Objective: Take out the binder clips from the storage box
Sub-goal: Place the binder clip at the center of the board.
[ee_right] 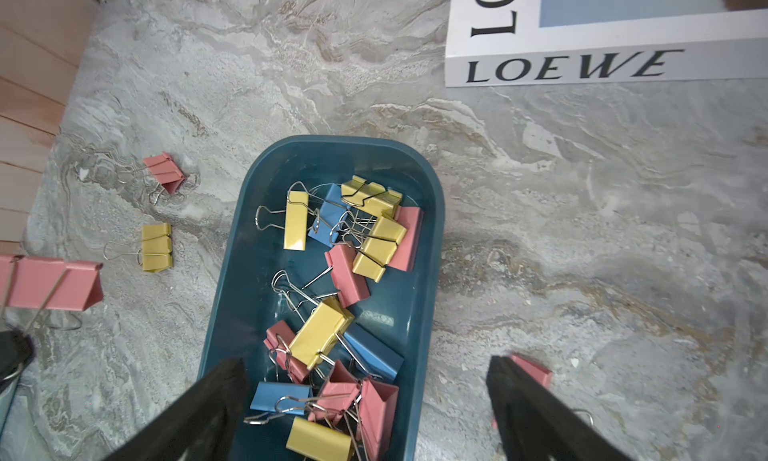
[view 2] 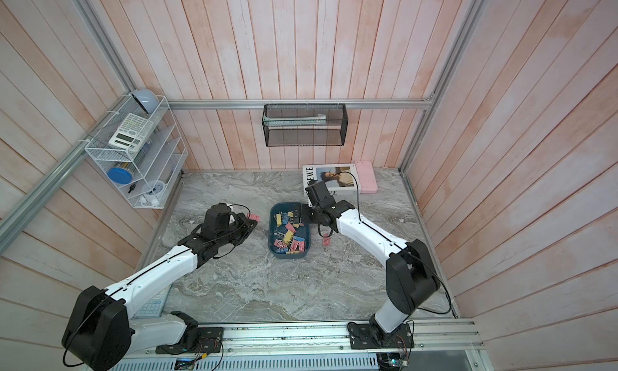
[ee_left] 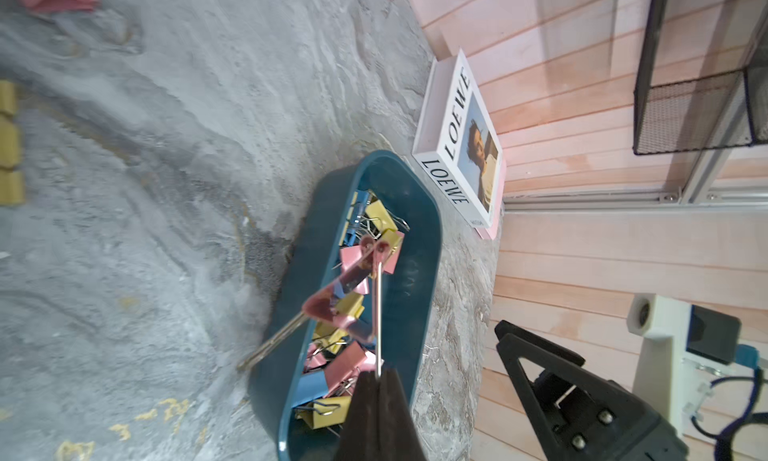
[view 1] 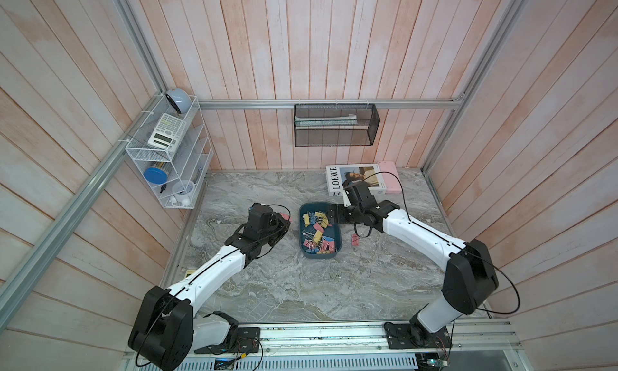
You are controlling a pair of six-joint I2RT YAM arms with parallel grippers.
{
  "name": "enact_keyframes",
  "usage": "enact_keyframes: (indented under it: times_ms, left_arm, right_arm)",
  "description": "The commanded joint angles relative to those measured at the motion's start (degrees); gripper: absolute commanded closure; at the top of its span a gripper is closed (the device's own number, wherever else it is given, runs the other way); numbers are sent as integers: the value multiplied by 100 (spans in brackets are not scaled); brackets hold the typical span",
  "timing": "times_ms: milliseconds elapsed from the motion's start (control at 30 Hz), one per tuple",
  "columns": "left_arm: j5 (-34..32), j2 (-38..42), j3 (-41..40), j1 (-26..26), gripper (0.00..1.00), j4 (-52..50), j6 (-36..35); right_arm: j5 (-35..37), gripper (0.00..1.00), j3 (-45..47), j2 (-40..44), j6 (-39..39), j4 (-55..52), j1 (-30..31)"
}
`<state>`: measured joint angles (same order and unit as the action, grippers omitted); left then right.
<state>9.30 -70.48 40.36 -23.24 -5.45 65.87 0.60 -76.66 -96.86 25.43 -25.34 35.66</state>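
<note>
Clearly, the unloading is under way but far from done. In both top views the storage box is seen near the middle of the desk, with most of the binder clips heaped inside it. The left end effector is held just beside the box's left wall, with the held pink clip at its tip. The right end effector is poised over the box's far end. A stray pink clip is lying on the desk near the box's right side.

In the left wrist view the left end effector is seen clenched on one wire handle of the held pink clip, which is dangling free of the heap.

In the right wrist view the right end effector is spread wide and empty, with one of its fingers over the box rim and the other outside the wall. A loose pink clip and a yellow clip are lying on the desk to the left of the box, near the held one.

The step in hand is judged to be the carrying-off of one clip while the next pick is lined up. Next, the held clip would need to be lowered onto bare desk and let go. The right end effector would need to be shifted fully inside the walls and closed on a single clip apart from the tangle.
</note>
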Motion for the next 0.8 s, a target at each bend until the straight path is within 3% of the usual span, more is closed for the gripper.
enact_keyframes:
  times_ms: [0, 267, 500, 567, 633, 767]
  left_arm:
    - [195, 326, -604, 251, 100, 382, 202]
    - [791, 506, -1737, 976, 100, 1064, 400]
    - [1021, 325, -2332, 1197, 99, 1466, 453]
    - [1012, 309, -2389, 1209, 98, 1468, 436]
    - [1028, 295, -2453, 1249, 89, 1468, 427]
    - [984, 414, -2356, 1279, 51, 1171, 288]
  right_arm:
    - [286, 6, -531, -470, -117, -565, 71]
    - [579, 9, -1277, -1252, -291, -905, 256]
    - [1080, 37, -2173, -1980, -375, -1710, 356]
    - [1162, 41, -2405, -2172, -429, -1921, 384]
    - [1173, 41, -2648, -2368, -477, -2076, 412]
    - [1310, 45, -3168, -2764, -550, -2438, 494]
